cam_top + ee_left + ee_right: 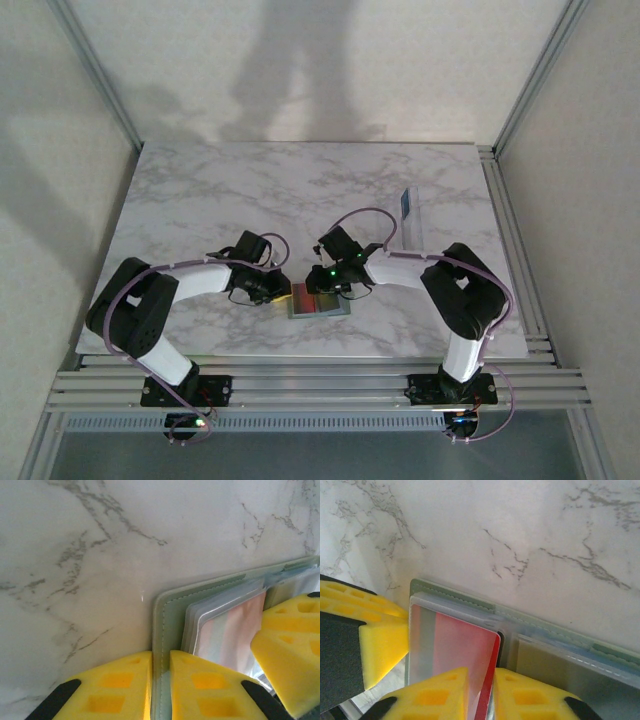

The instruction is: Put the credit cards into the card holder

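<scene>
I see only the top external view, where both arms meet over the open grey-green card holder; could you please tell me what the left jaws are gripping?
Observer: The left gripper is shut on the stitched cover edge of the grey-green folding card holder.
Operator: Thank you; and the right one?
Observer: The right gripper pinches a thin red plastic card edge-on.
Operator: Is that card in yet?
Observer: Its rounded corner overlaps the holder's clear plastic sleeve; whether it is inside, I cannot tell.
</scene>
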Tool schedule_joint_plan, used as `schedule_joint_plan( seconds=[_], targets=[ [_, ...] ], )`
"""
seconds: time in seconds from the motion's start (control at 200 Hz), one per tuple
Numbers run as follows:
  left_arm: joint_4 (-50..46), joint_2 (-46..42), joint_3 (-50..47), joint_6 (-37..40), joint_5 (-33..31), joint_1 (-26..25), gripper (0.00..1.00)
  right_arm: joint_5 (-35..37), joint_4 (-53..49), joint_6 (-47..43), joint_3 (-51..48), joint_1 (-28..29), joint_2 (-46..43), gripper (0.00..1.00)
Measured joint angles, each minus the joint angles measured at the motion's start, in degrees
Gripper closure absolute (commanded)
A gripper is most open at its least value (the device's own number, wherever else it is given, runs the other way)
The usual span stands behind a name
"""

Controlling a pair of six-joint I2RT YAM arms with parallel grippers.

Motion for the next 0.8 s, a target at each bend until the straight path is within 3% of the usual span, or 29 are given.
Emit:
schedule_joint_plan(
  seconds=[0.195, 0.355, 0.606, 0.696, 0.731, 0.771, 0.801],
  targets=[
    [0.1, -0.7, 0.0, 0.7, -0.3, 2.0, 0.79, 0.9, -2.9, -1.5, -0.2, 0.2, -3.9, 0.64],
    [-0.9, -4.0, 0.0, 1.2, -0.9, 3.2, 0.66, 2.4, -7.4, -3.6, -0.2, -1.7, -11.1, 0.57],
    [-4.4, -8.5, 2.8, 1.4, -3.9, 4.6, 0.39, 6.1, -18.4, -9.2, 6.8, -15.8, -20.1, 0.46],
    [-5.1, -10.2, 4.3, 1.3, -6.1, 4.7, 0.36, 8.6, -22.2, -11.5, 11.8, -21.4, -20.2, 0.35],
    [-5.4, -11.1, 4.9, 1.3, -7.0, 4.8, 0.36, 9.9, -24.0, -12.7, 14.2, -23.3, -19.7, 0.25],
    [-6.0, -11.8, 5.7, 1.3, -8.0, 4.8, 0.36, 11.3, -25.7, -13.7, 16.7, -25.0, -19.0, 0.03],
    [-6.4, -12.3, 6.3, 1.3, -8.9, 4.8, 0.36, 12.5, -27.0, -14.3, 18.8, -26.3, -18.2, 0.01]
  ],
)
